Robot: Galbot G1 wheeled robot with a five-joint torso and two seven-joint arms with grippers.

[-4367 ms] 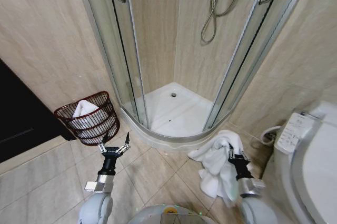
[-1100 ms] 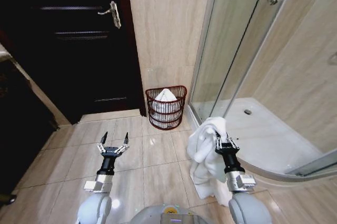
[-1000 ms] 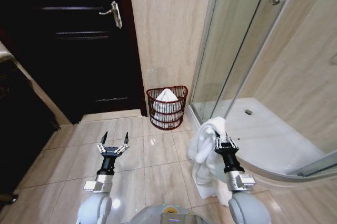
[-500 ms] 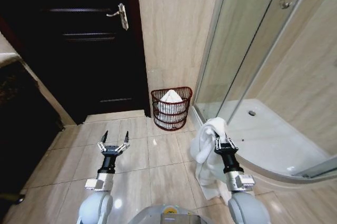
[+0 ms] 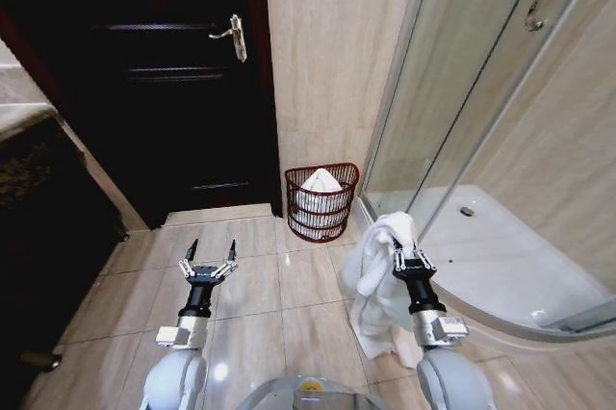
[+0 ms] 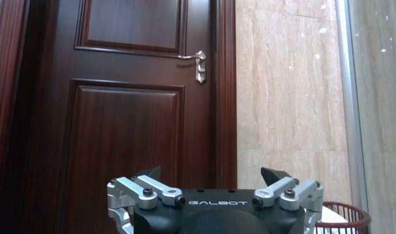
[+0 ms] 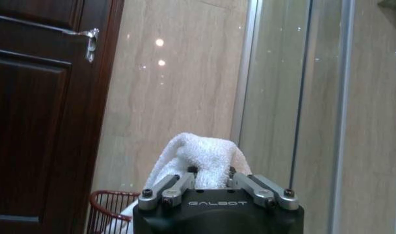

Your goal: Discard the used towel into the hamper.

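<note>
My right gripper [image 5: 407, 256] is shut on a white used towel [image 5: 369, 280], which hangs from it down to the floor; the right wrist view has the towel [image 7: 201, 158] bunched between the fingers. The hamper [image 5: 321, 202], a small reddish-brown wire basket, stands against the beige wall ahead, between the dark door and the shower glass, with a white towel [image 5: 320, 182] inside it. Its rim [image 7: 103, 204] peeks past the right gripper, and its edge [image 6: 344, 224] appears in the left wrist view. My left gripper [image 5: 210, 254] is held low over the floor tiles, open and holding nothing.
A dark wooden door [image 5: 154, 73] with a metal handle [image 5: 235, 37] fills the left. The glass shower enclosure [image 5: 462, 102] and its white tray [image 5: 510, 256] are at the right. Beige floor tiles [image 5: 260, 275] lie between me and the hamper.
The camera has moved: the whole scene has shifted right and the hamper and door now sit slightly farther right in view. The right gripper still holds the towel; the left stays open.
</note>
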